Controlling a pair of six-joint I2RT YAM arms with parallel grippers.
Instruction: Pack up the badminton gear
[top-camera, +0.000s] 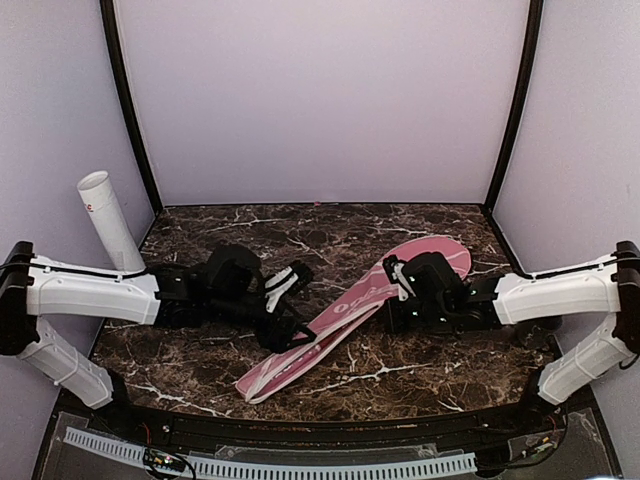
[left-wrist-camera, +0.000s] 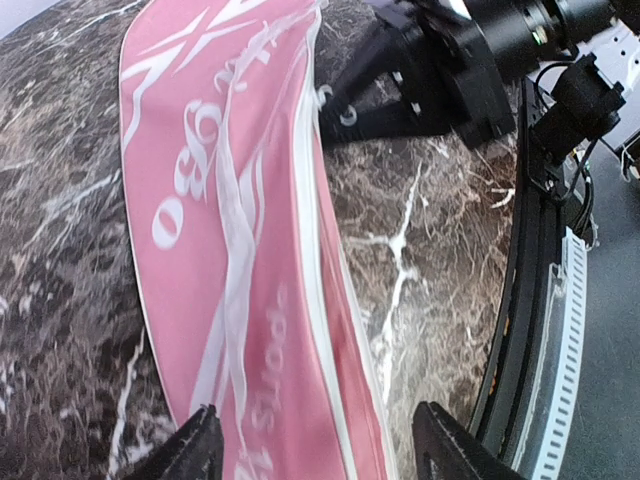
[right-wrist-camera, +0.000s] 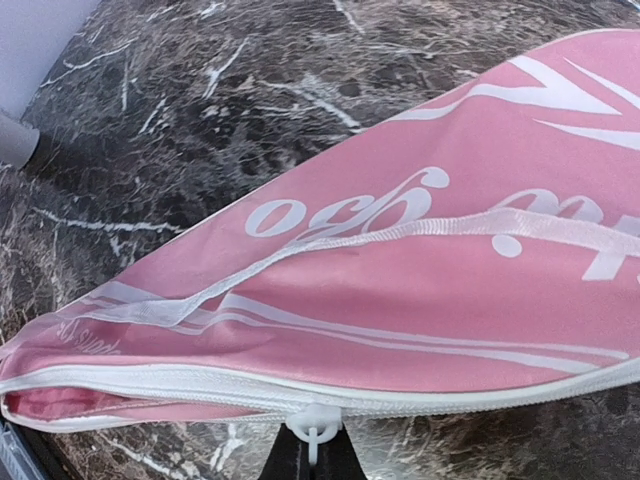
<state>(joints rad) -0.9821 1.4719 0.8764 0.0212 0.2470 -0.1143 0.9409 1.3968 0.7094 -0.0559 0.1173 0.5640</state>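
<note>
The pink racket-shaped bag lies diagonally on the marble table, wide end at the back right, narrow end at the front. My left gripper is open over the bag's narrow part; in the left wrist view its fingertips stand on either side of the bag. My right gripper is shut on the white zipper pull at the bag's near edge; left of the pull the zipper gapes open. The long white tube stands upright at the back left. Rackets and shuttlecocks are out of view.
Dark marble table top inside lilac walls with black corner posts. A black rail and a white toothed strip run along the near edge. The tube's base shows in the right wrist view.
</note>
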